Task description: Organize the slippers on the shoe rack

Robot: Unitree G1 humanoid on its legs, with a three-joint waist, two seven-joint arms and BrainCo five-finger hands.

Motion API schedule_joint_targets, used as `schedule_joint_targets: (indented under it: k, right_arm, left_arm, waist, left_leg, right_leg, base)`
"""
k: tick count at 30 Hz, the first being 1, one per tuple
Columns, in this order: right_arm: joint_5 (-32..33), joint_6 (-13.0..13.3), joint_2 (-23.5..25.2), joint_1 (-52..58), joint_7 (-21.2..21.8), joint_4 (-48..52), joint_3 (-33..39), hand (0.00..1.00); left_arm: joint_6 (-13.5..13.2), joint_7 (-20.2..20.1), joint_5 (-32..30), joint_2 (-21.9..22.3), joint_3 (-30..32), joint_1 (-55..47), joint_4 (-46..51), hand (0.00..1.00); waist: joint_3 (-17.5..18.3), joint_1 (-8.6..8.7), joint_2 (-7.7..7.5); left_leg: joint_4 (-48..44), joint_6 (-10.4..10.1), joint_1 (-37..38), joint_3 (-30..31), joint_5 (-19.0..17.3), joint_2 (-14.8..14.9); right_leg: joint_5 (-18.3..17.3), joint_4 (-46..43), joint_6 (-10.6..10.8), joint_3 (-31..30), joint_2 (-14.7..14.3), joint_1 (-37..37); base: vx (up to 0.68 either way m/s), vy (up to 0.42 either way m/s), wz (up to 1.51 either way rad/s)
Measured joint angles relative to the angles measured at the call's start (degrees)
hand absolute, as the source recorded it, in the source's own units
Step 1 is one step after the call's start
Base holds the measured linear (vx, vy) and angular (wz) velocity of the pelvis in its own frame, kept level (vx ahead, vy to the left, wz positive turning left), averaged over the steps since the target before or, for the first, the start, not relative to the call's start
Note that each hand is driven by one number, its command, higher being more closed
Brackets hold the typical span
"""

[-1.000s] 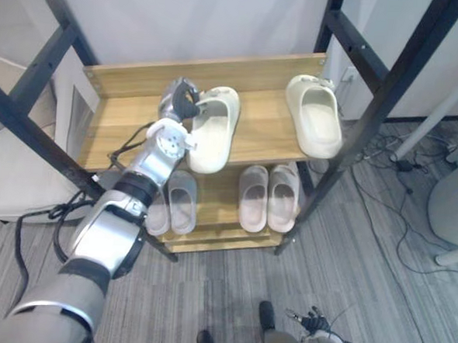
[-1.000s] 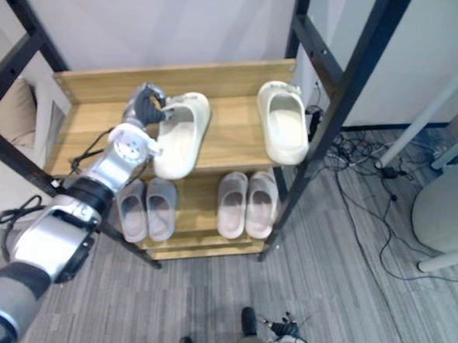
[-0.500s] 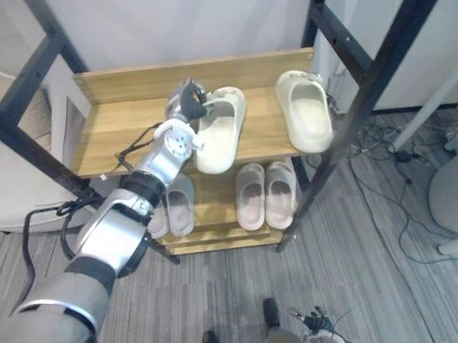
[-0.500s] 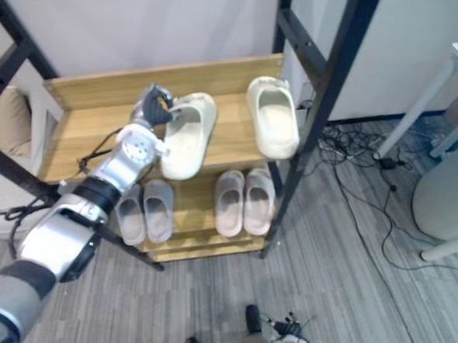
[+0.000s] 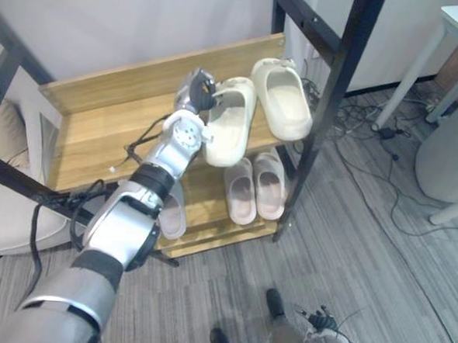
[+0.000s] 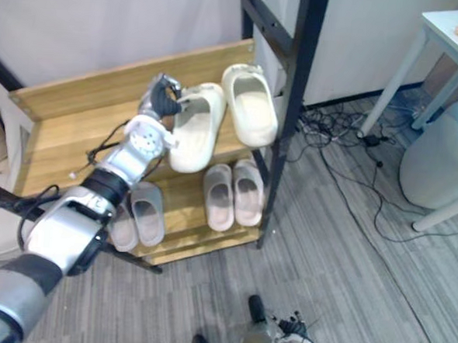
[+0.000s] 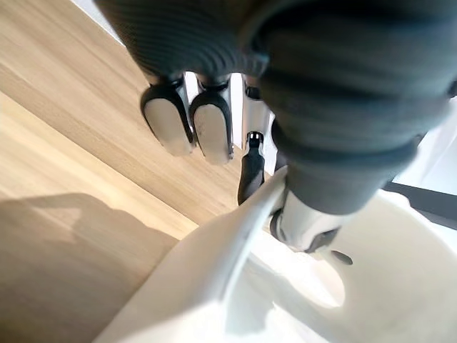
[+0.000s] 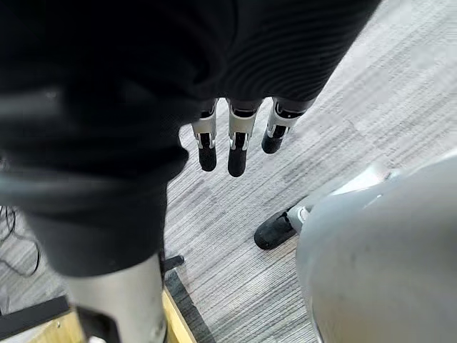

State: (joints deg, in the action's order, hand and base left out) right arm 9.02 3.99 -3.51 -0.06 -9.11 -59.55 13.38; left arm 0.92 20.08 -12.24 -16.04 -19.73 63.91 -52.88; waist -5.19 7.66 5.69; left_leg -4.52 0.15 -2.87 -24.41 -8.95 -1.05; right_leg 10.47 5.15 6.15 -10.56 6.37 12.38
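Grey carpet (image 6: 346, 287) lies under a wooden shoe rack (image 6: 66, 130) with black posts, set against a pale wall. Two cream slippers sit on the top shelf, in the upper middle of the frame. The free cream slipper (image 6: 250, 104) lies on the right, just beside the held cream slipper (image 6: 191, 130). Four pale slippers rest on the low shelf: a middle pair (image 6: 218, 200) and a left pair (image 6: 146, 211), partly behind the arm. That arm reaches up from the lower left. The left hand (image 6: 160, 97) pinches the held cream slipper's side wall, thumb inside, fingers outside. The right hand (image 8: 235, 146) hangs over the floor, fingers loose, holding nothing.
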Motion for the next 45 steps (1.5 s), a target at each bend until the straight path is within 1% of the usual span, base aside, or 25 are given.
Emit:
schedule_joint_targets:
  k: [1,6,9,13,16,20,25,26,32,36,38,40,42,45]
  right_arm:
    - [0.0,0.0,0.0,0.0,0.0,0.0,0.0,0.00]
    - [0.0,0.1,0.2,0.0,0.0,0.0,0.7,0.00]
    - [0.0,0.1,0.4,0.1,0.0,0.0,1.4,0.00]
    - [-0.1,0.1,0.4,0.1,0.0,0.0,1.7,0.00]
    - [0.0,0.0,0.3,0.1,0.0,0.1,1.3,0.00]
    - [0.0,0.0,-0.2,0.0,0.0,0.1,-0.7,0.00]
    - [0.0,-0.1,-1.2,0.0,0.1,-0.1,-3.4,0.00]
    - [0.0,-0.2,-1.2,0.0,0.1,-0.1,-3.4,0.00]
    - [0.1,-0.5,-1.3,0.0,0.1,-0.2,-4.8,0.00]
    - [0.2,-0.5,-1.5,-0.1,0.1,-0.4,-5.2,0.00]
    - [0.3,-0.5,-1.6,-0.1,0.0,-0.9,-5.5,0.00]
    - [0.4,-0.5,-1.8,-0.1,0.0,-1.8,-5.8,0.00]
    - [0.5,-0.5,-2.0,0.0,0.0,-2.2,-6.8,0.00]
    - [0.4,-0.5,-2.1,0.1,-0.1,-2.2,-7.2,0.00]
  left_arm:
    - [0.0,0.0,0.0,0.0,0.1,0.0,0.0,0.00]
    - [0.1,0.9,0.1,0.1,0.6,0.0,0.5,0.00]
    - [0.1,1.1,0.2,0.2,0.8,0.0,0.5,0.00]
    - [0.0,1.1,2.3,1.2,2.0,0.0,0.5,0.00]
    - [-0.1,1.0,3.7,1.3,2.0,0.0,0.4,0.00]
    - [-0.1,1.1,6.5,1.7,2.0,0.0,0.3,0.00]
    - [-0.6,1.3,8.0,2.8,2.3,-0.2,0.5,0.00]
    - [-0.6,2.0,8.1,3.1,2.5,-0.3,0.7,0.00]
    - [-0.7,2.5,9.9,3.4,3.2,-4.2,5.3,0.00]
    - [-1.1,3.8,11.5,3.6,5.2,-7.7,12.0,0.00]
    - [-2.0,4.6,12.6,4.3,5.2,-11.8,19.0,0.00]
    - [-3.2,4.6,14.1,5.8,5.4,-16.4,25.1,0.00]
    - [-3.9,4.5,15.8,7.2,5.4,-20.0,29.6,0.00]
    - [-5.2,4.4,18.7,9.7,5.6,-25.7,33.7,0.00]
  waist:
    - [0.0,0.01,0.00]
    - [0.0,0.06,0.00]
    - [0.0,0.07,0.00]
    - [0.0,0.07,-0.02]
    - [0.0,0.23,0.00]
    - [0.1,0.55,0.01]
    - [0.3,0.63,0.11]
    - [0.3,0.61,0.13]
    - [0.3,0.29,0.14]
    - [0.3,-0.06,0.14]
    - [0.3,-0.30,0.11]
    - [0.6,-0.94,-0.04]
    - [0.8,-1.53,-0.35]
    - [0.8,-1.68,-0.57]
  left_leg:
    - [-0.7,0.1,-0.3,-0.2,-0.5,0.0]
    - [-2.7,0.8,-1.3,-1.2,-1.9,-0.4]
    - [-2.7,0.9,-1.3,-1.4,-2.2,-0.6]
    - [-2.7,1.0,-1.3,-1.1,-2.3,-0.7]
    - [-2.6,1.0,-0.9,-0.5,-2.2,-0.8]
    - [-2.6,1.0,-0.5,0.8,-2.1,-0.7]
    - [-2.3,1.1,1.0,2.8,-1.9,-0.7]
    - [-2.3,1.2,1.1,3.2,-1.9,-0.7]
    - [-1.5,1.0,1.7,4.8,-1.1,-0.6]
    - [-1.2,1.0,1.8,6.3,-0.5,-0.6]
    - [-0.4,1.0,2.5,7.2,0.0,-0.6]
    - [0.0,0.9,3.0,8.0,0.3,-0.6]
    - [0.4,0.9,2.9,8.5,0.8,-0.6]
    - [0.5,0.8,3.3,10.0,1.3,-0.6]
  right_leg:
    - [0.1,0.0,0.1,-0.3,0.1,0.1]
    - [0.2,0.0,0.3,-1.3,0.7,0.6]
    - [0.2,0.0,0.3,-1.5,0.8,0.7]
    - [0.0,0.0,0.5,-1.2,1.0,0.6]
    - [0.0,0.0,0.5,0.0,0.8,0.0]
    - [-0.2,0.0,0.2,2.2,0.7,-1.0]
    - [-0.6,0.4,-0.4,5.1,0.8,-3.1]
    - [-0.6,0.4,-0.4,5.8,0.9,-3.4]
    - [-0.8,0.4,-0.6,7.9,0.9,-4.5]
    - [-0.9,0.4,-0.8,9.5,0.9,-5.0]
    - [-0.9,0.4,-0.9,10.6,1.0,-5.8]
    - [-1.1,0.5,-1.1,11.4,1.0,-6.6]
    - [-1.1,0.5,-1.2,11.9,1.0,-6.6]
    - [-1.4,0.5,-1.5,13.4,1.2,-7.6]
  base:
    - [0.00,0.037,-0.13]
    - [0.02,0.033,-0.08]
    - [0.03,0.017,-0.04]
    - [0.04,-0.002,0.02]
    - [0.05,-0.017,0.09]
    - [0.04,-0.027,0.14]
    - [0.02,-0.023,0.16]
    - [0.01,-0.019,0.17]
    - [0.01,-0.028,0.14]
    - [0.00,-0.038,0.16]
    - [0.00,-0.044,0.25]
    - [-0.01,-0.038,0.17]
    - [-0.02,-0.037,0.14]
    - [-0.02,-0.032,0.24]
